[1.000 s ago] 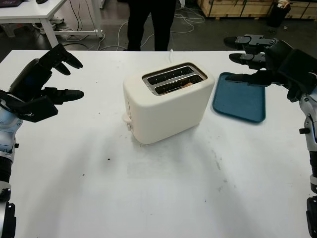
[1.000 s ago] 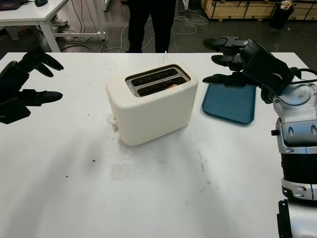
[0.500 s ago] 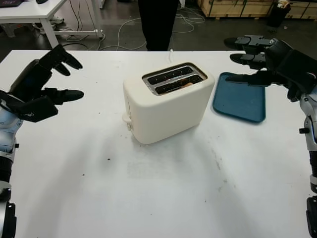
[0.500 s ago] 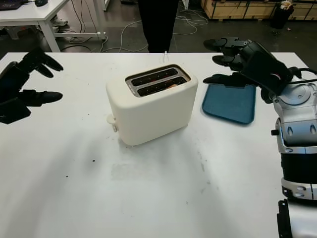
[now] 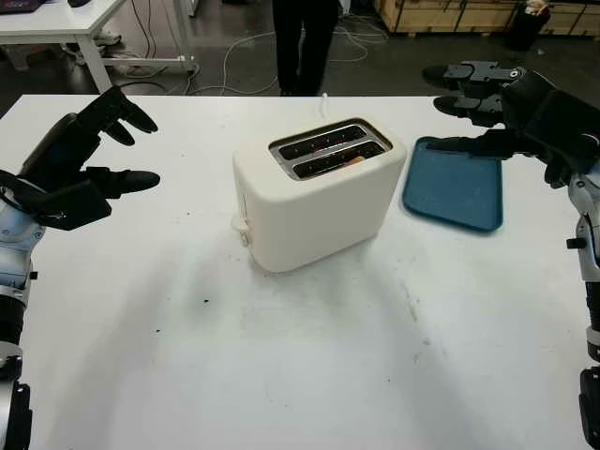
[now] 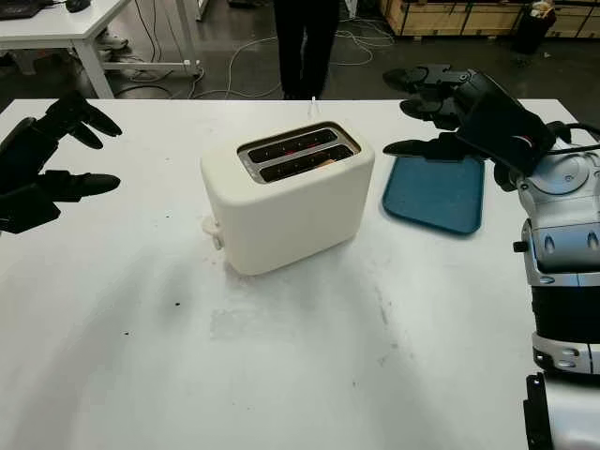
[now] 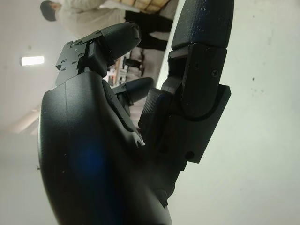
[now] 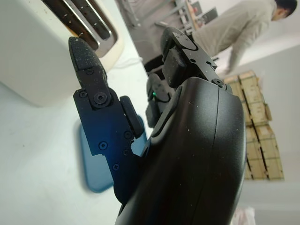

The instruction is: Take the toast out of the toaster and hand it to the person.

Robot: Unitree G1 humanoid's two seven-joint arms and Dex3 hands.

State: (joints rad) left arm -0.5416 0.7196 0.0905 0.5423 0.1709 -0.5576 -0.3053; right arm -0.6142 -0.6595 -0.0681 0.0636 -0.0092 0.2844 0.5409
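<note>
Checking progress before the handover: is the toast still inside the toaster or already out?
Inside. The toast sits low in the toaster's nearer slot, only its edge peeking out.

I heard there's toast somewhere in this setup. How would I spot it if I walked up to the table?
Find the cream toaster in the middle of the white table. On top are two long dark slots; look in the one nearer the robot, toward the end by the blue tray. The toast is the small pale-brown patch there.
</note>
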